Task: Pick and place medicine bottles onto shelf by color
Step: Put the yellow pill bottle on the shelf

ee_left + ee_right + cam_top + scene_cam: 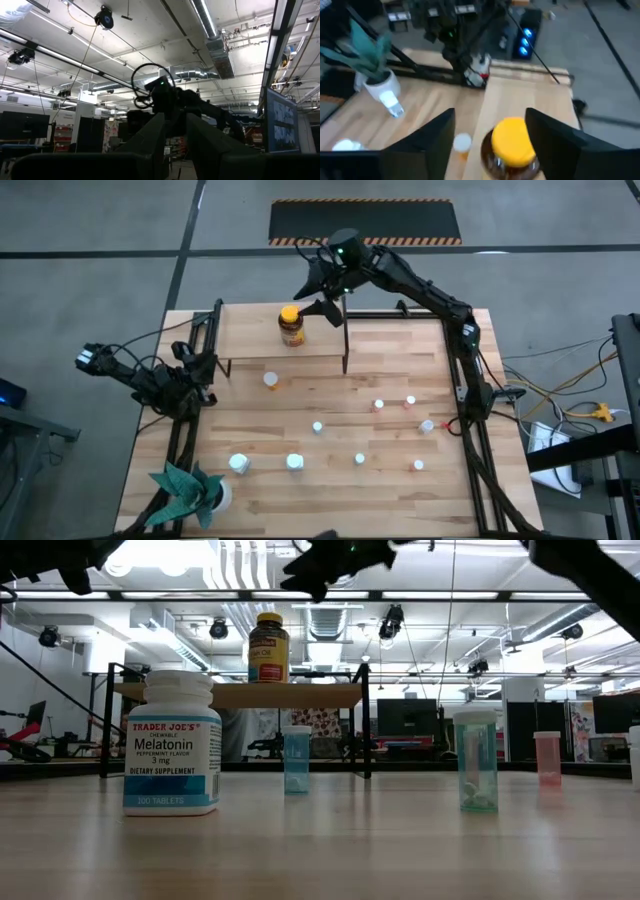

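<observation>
The amber jar (291, 326) with the yellow lid is standing straight up on the shelf (250, 340), at the far side of the counter (330, 480). Its long way is pointing up and down. The right pincer (322, 308) is hanging just beside the jar and a bit above it. In the right wrist view, the yellow lid is showing between the two dark fingers (427, 142), and they are spread wide and not touching it. So the right pincer is open and holding nothing.

The small bottles are waiting on the counter in front of the shelf. One orange bottle with a white cap (270, 380) is sitting just in front of the shelf. A pale blue one (317, 427) is sitting near the middle. A pink one (410, 401) is sitting more to the right.

The right arm is much nearer to the jar. The left pincer (205, 365) is waiting at the left edge, and it is slightly open.
</observation>
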You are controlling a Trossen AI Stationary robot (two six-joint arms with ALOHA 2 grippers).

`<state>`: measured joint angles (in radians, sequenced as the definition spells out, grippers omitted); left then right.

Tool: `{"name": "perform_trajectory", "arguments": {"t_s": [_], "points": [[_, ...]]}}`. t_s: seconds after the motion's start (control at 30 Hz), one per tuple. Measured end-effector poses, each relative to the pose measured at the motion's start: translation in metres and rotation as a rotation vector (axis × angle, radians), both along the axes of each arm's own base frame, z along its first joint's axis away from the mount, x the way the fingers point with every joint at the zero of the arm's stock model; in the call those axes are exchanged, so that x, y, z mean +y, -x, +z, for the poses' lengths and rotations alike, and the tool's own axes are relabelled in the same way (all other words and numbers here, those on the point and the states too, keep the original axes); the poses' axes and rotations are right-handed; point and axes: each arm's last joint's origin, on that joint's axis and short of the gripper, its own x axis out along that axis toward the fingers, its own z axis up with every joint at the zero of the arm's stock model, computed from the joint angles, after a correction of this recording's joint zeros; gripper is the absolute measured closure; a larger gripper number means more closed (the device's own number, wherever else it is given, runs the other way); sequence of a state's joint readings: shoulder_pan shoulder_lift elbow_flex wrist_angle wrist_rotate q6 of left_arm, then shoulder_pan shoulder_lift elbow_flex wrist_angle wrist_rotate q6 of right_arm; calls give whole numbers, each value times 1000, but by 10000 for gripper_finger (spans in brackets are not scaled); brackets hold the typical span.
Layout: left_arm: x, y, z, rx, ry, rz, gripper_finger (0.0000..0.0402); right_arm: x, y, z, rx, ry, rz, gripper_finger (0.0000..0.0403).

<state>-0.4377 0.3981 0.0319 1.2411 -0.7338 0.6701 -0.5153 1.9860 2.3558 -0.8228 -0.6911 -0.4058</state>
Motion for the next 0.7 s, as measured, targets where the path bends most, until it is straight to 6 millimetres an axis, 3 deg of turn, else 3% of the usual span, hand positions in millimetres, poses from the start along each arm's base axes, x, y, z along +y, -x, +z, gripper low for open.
{"name": "perform_trajectory", "arguments": {"t_s": [0.17,0.37,0.57,0.7], "points": [[0,0,0,0,0,0,338,20,9,-3,194,91,-139,283],[0,0,0,0,0,0,338,21,-7,-37,347,26,-182,382],[0,0,0,0,0,0,338,13,-25,-74,446,6,-240,391],[0,0,0,0,0,0,338,8,-41,-81,364,37,-256,394]]}}
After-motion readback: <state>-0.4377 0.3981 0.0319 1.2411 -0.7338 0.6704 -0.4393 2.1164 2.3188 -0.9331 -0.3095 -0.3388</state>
